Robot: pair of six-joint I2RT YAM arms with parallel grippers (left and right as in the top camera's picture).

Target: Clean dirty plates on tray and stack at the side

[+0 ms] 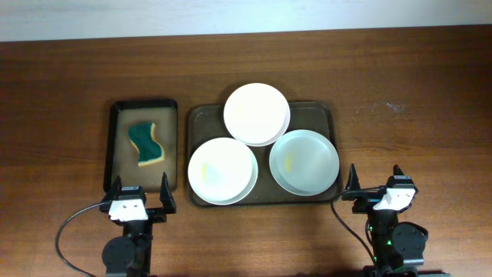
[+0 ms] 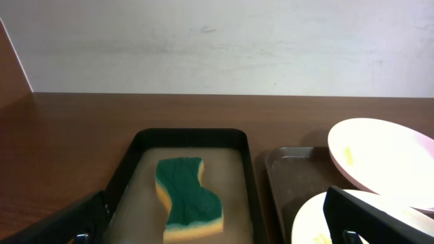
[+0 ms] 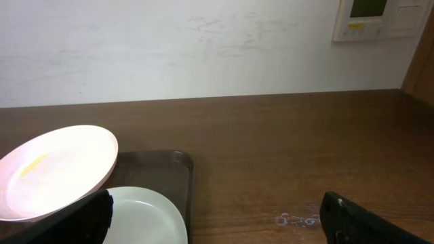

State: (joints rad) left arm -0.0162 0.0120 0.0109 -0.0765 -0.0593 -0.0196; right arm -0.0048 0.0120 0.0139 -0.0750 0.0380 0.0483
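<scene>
Three white plates lie on the dark brown tray (image 1: pixel 319 109): a back plate (image 1: pixel 257 114) resting on the rims of the front-left plate (image 1: pixel 222 170) and the front-right plate (image 1: pixel 304 161). Each shows a faint yellow smear. My left gripper (image 1: pixel 140 195) is open and empty at the front edge of the table, below the black tray. My right gripper (image 1: pixel 377 185) is open and empty, front right of the brown tray. The left wrist view shows the back plate (image 2: pixel 380 159) and front-left plate (image 2: pixel 312 220). The right wrist view shows the back plate (image 3: pixel 54 169) and front-right plate (image 3: pixel 152 220).
A smaller black tray (image 1: pixel 119 115) left of the brown tray holds a green and yellow sponge (image 1: pixel 145 143), also seen in the left wrist view (image 2: pixel 186 196). Bare wooden table (image 1: pixel 415 92) lies to the right. A white wall stands behind the table.
</scene>
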